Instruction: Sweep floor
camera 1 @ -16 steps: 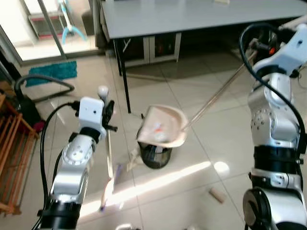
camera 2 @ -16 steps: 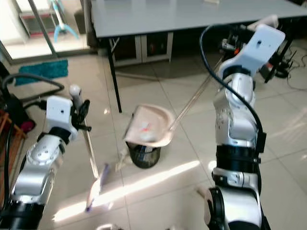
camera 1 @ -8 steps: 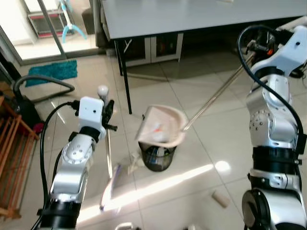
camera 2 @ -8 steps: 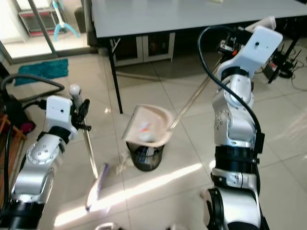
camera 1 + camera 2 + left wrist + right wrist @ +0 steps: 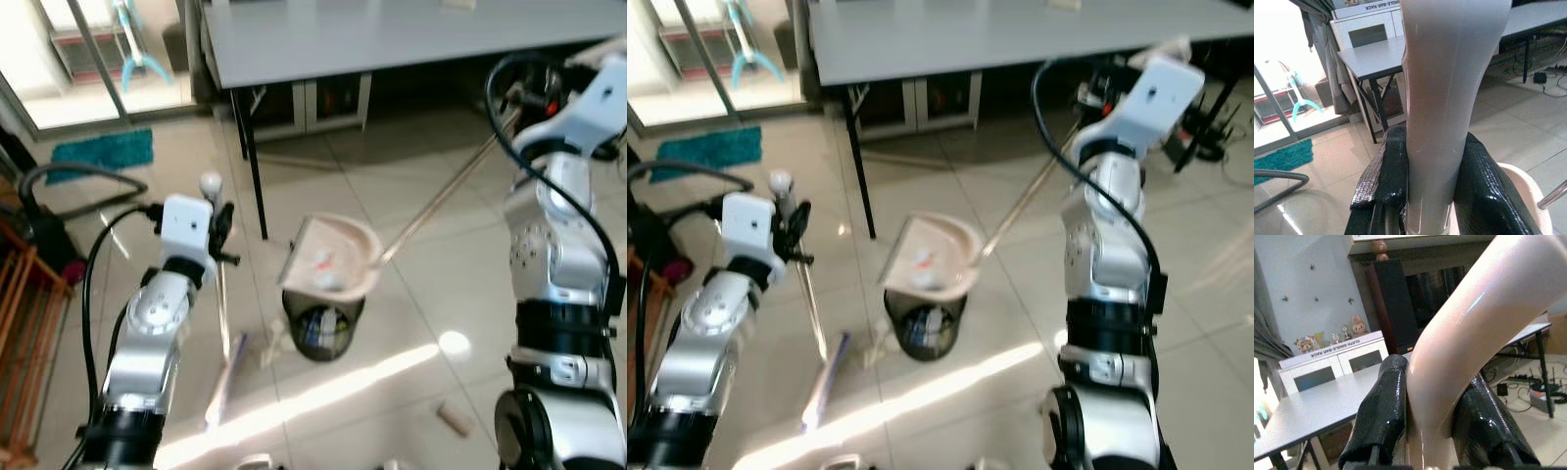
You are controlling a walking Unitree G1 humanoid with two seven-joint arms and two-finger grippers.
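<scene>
From the head, a pale dustpan (image 5: 331, 259) carrying debris is tilting over a black bin (image 5: 322, 328) on the tiled floor (image 5: 421, 274), its long handle running up to the raised right gripper (image 5: 1099, 90). The left gripper (image 5: 1431, 196) is clamping an upright broom (image 5: 223, 323). The right wrist view is showing both fingers (image 5: 1382, 411) squeezing the dustpan's pale handle.

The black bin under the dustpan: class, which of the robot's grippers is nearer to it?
Left. The left gripper grips the broom handle just beside the bin; the right gripper holds the dustpan's handle far up, near the table.
</scene>
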